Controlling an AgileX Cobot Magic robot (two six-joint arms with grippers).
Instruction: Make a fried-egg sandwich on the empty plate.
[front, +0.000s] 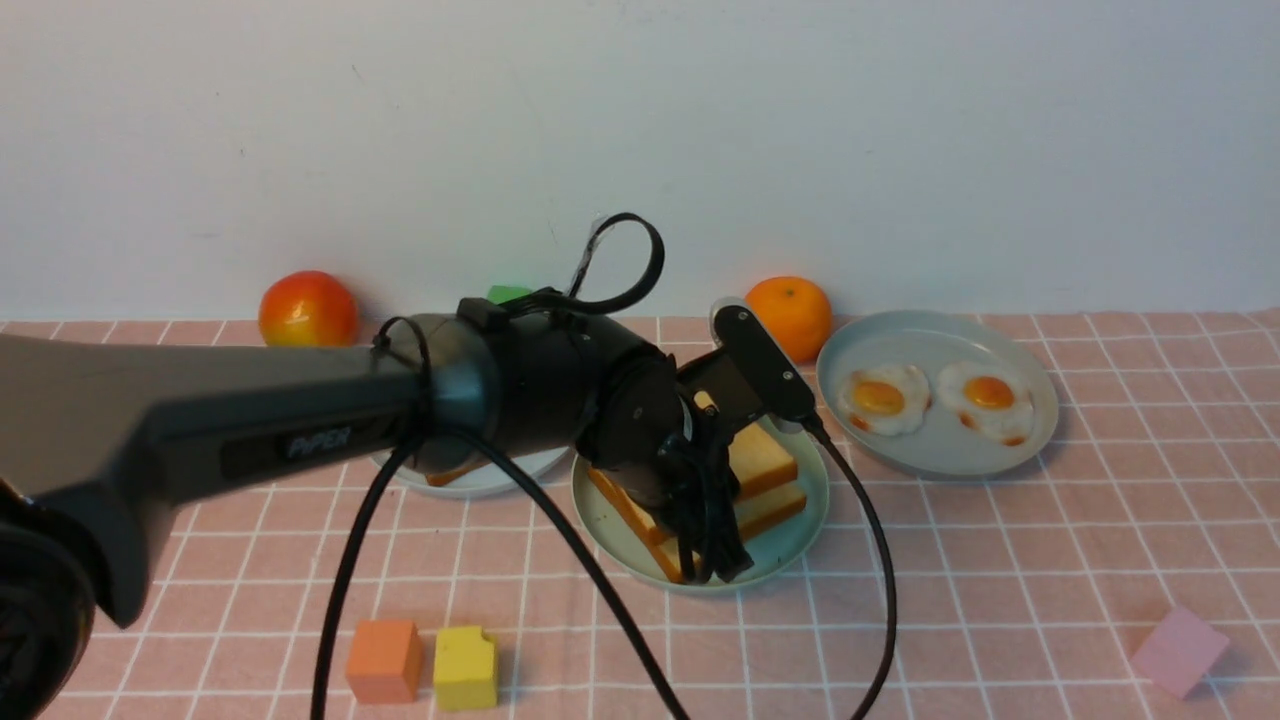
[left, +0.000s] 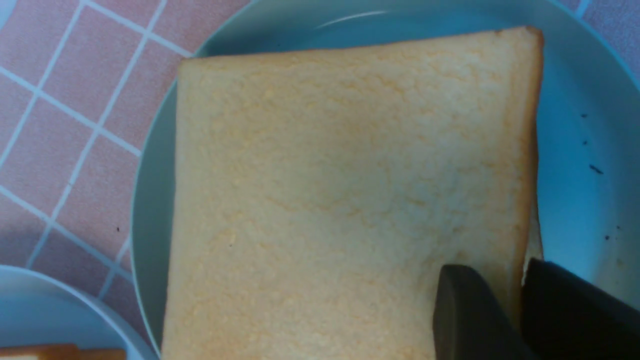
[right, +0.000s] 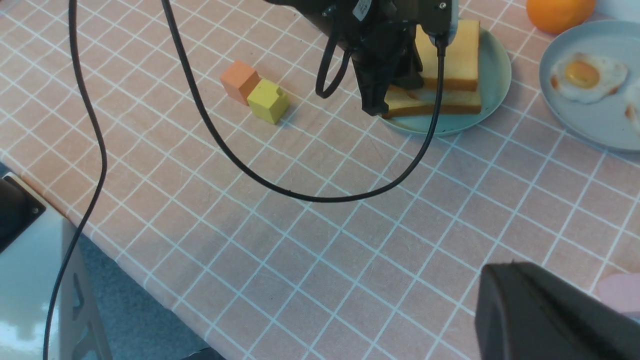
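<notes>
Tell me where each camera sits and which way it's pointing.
Front: between the arms, facing the wall across the table; left arm reaches to the green plate.
Left wrist: right above the toast, looking down; left gripper shows.
Right wrist: raised over the near table, looking toward the left gripper; the right gripper shows.
All three share the toast on the green plate.

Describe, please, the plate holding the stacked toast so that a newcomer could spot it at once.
Three round plates stand in a row on the pink checked tablecloth. Take the middle plate, below the left gripper. It alone is mint green; the egg plate and the left-hand plate are pale grey-blue.
</notes>
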